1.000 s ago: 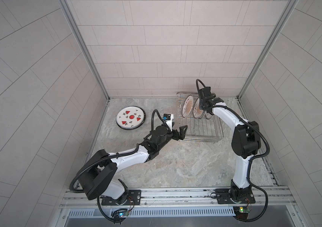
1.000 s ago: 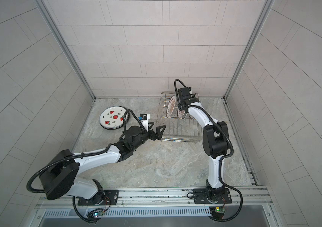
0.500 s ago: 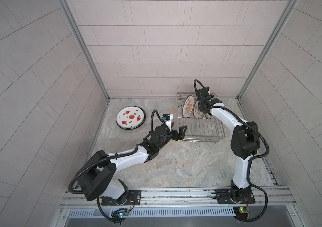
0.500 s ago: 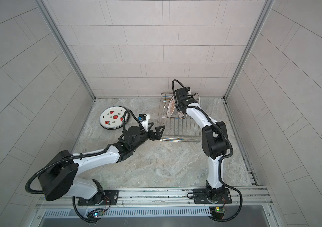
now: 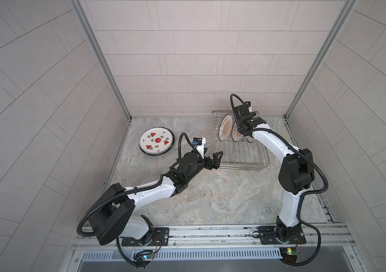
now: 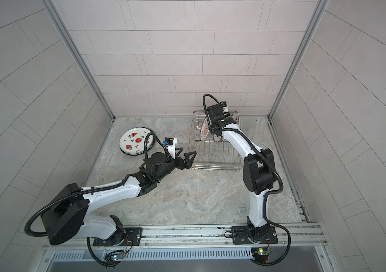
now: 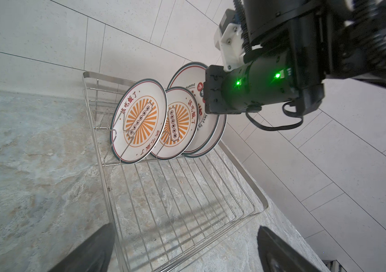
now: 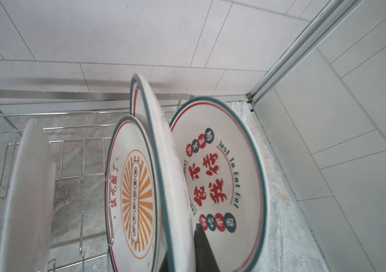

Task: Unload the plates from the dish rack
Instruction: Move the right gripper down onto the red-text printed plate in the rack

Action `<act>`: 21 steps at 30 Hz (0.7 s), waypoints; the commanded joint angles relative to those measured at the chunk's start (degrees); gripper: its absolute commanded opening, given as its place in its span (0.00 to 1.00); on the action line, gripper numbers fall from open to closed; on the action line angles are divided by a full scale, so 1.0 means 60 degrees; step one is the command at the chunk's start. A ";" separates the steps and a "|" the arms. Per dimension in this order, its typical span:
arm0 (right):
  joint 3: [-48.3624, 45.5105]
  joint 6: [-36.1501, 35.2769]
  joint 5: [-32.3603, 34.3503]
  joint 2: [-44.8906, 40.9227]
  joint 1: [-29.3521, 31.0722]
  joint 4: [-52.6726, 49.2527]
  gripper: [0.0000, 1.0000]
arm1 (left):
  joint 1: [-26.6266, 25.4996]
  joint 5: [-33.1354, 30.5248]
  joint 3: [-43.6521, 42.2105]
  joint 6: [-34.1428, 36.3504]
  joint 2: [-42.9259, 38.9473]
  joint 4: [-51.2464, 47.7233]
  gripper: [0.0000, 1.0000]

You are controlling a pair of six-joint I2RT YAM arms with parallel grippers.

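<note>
Pinching one racked plate [image 8: 161, 164], right gripper [image 8: 183, 256] clamps its rim; left gripper [image 5: 212, 153] gapes wide, empty.

2 top views high overhead, nearly identical, whole table [image 5: 211, 193], both wrist views close, sharing the dish rack [image 7: 107, 77]

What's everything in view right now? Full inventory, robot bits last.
rack: 1, silver wire, back right of table
sunburst plates: 2, white with orange print, upright in rack
character plates: 2, white with red print, upright in rack, right of the sunburst pair
watermelon plate: 1, white with red print, flat on table left of rack; dark rim beneath, maybe another plate
table: 1, grey marble
left fingers: black, open, empty, at rack's near left corner
right fingers: black, shut on one character plate's rim
</note>
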 commanded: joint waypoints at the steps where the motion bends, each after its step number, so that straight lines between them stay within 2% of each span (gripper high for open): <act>1: -0.0030 -0.0281 0.1398 -0.1044 0.0153 0.0025 0.00 | 0.0016 -0.0230 -0.0203 0.0052 -0.0323 0.0199 1.00; 12: -0.0886 -0.0620 0.1705 -0.2202 0.0585 0.0471 0.00 | 0.0024 -0.0376 -0.0262 -0.0030 -0.0217 0.0332 1.00; 17: -0.1819 -0.0746 0.2287 -0.3476 0.1013 0.0869 0.00 | 0.0023 -0.0582 -0.0270 0.0288 -0.0660 -0.0014 1.00; 21: -0.2473 -0.0440 0.2406 -0.4598 0.1138 0.0701 0.00 | 0.0024 -0.0224 -0.0503 0.0730 -0.0990 0.0206 1.00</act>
